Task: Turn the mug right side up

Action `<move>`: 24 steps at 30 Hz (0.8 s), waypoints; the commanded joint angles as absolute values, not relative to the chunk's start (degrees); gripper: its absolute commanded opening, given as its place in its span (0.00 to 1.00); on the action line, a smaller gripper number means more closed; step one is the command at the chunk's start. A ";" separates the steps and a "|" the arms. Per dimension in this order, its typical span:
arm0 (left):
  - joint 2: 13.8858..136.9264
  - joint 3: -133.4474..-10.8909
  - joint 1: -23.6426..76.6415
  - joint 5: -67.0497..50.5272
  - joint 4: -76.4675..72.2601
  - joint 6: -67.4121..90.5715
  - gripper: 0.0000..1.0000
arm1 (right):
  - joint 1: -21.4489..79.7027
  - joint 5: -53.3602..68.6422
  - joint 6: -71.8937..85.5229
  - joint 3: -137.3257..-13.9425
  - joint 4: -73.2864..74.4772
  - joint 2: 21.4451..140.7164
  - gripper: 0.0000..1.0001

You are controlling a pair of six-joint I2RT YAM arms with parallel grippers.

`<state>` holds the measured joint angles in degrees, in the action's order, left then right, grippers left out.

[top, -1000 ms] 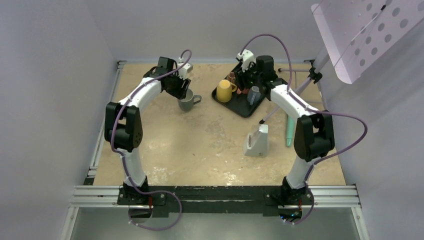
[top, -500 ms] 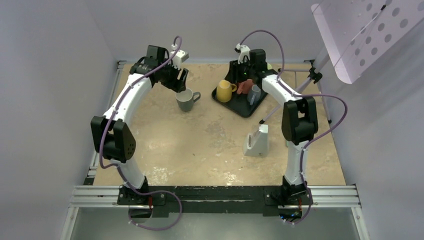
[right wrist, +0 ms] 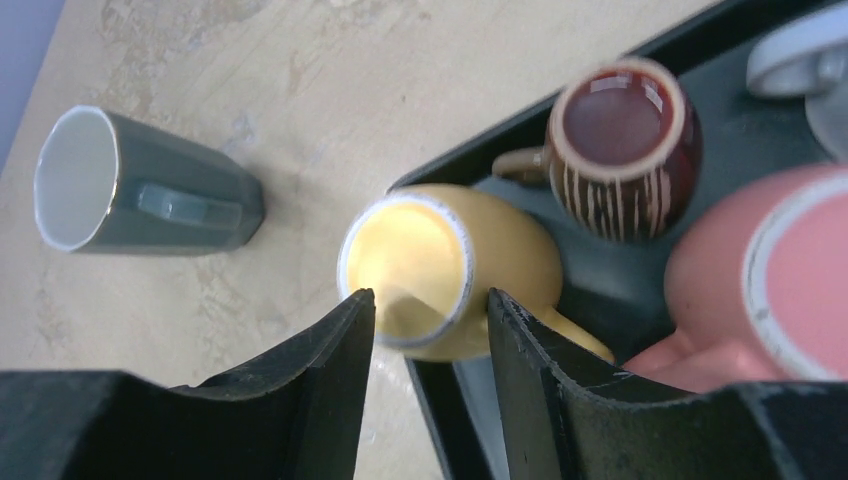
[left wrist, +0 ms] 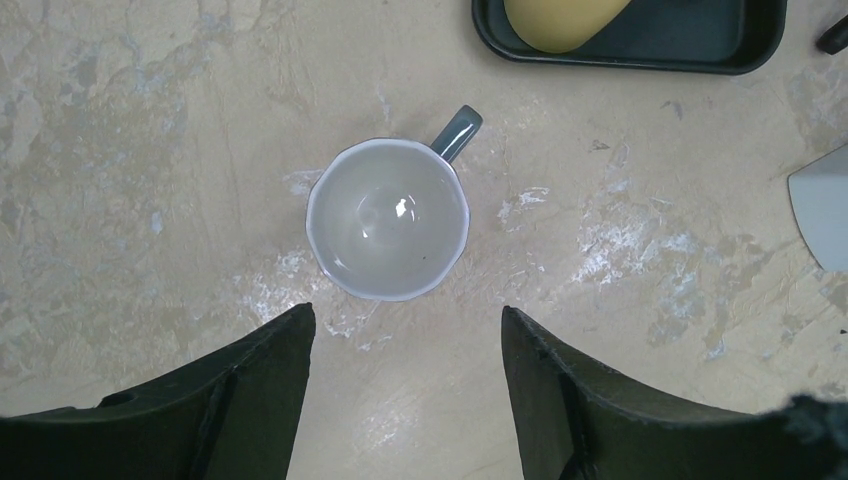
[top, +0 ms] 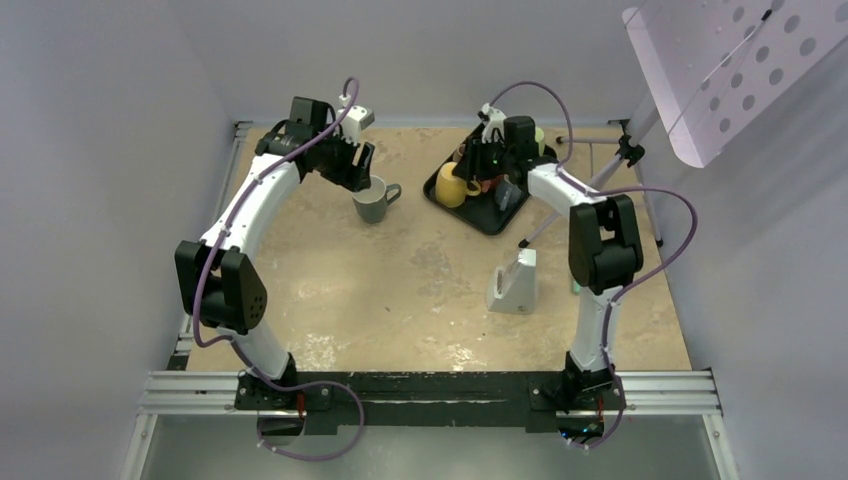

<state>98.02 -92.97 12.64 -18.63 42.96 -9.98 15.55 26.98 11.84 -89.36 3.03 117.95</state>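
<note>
Left wrist view showed the grey mug (left wrist: 388, 218) upright on the counter (left wrist: 150, 150), handle toward one o'clock; I judged the task done. Left gripper (left wrist: 405, 320) jaws hung released above it; right gripper (right wrist: 430, 300) jaws spread, empty, by the yellow mug (right wrist: 500, 270).

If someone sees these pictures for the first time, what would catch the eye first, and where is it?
First, the grey mug, upright on the beige table, mouth up and white inside, with the left arm's jaws open above it. Then the black tray further right in the top view, crowded with a yellow mug, a brown mug and a pink mug; the right arm's jaws hover open at the yellow mug's rim.
</note>
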 commanded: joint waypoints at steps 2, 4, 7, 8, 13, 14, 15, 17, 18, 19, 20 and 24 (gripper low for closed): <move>97.10 -93.23 12.29 -19.34 42.16 -8.77 0.72 | 16.50 31.56 14.76 -81.34 2.24 109.70 0.49; 97.20 -93.32 12.30 -19.36 42.13 -8.69 0.72 | 16.99 30.59 13.40 -78.65 3.38 107.41 0.49; 97.28 -93.34 12.30 -19.54 42.27 -8.78 0.72 | 17.14 27.89 10.12 -76.93 6.59 104.38 0.49; 97.34 -93.34 12.34 -19.65 42.35 -8.74 0.72 | 17.09 25.26 8.81 -76.94 8.12 103.81 0.49; 97.47 -93.21 12.30 -20.15 42.56 -8.49 0.72 | 19.54 10.70 4.97 -75.59 9.85 101.56 0.52; 97.55 -93.25 12.30 -20.25 42.68 -8.38 0.72 | 20.89 7.54 4.27 -75.04 8.83 101.19 0.53; 97.63 -93.32 12.30 -20.31 42.69 -8.28 0.72 | 22.23 4.67 3.54 -74.91 7.96 101.25 0.54; 97.73 -93.55 12.30 -20.58 42.88 -8.14 0.72 | 24.66 0.44 2.78 -75.64 6.89 102.78 0.54; 97.67 -93.67 12.30 -20.62 43.04 -8.03 0.71 | 24.86 0.19 2.65 -76.25 6.74 104.01 0.54; 97.58 -93.77 12.30 -20.78 43.21 -7.88 0.72 | 24.87 0.18 2.59 -76.90 6.49 105.07 0.54; 97.44 -93.78 12.30 -20.79 43.30 -7.84 0.72 | 24.87 -0.57 2.50 -77.39 6.19 106.13 0.53; 96.42 -93.33 12.31 -20.81 43.72 -8.11 0.72 | 24.91 -5.04 2.29 -79.51 6.35 109.49 0.51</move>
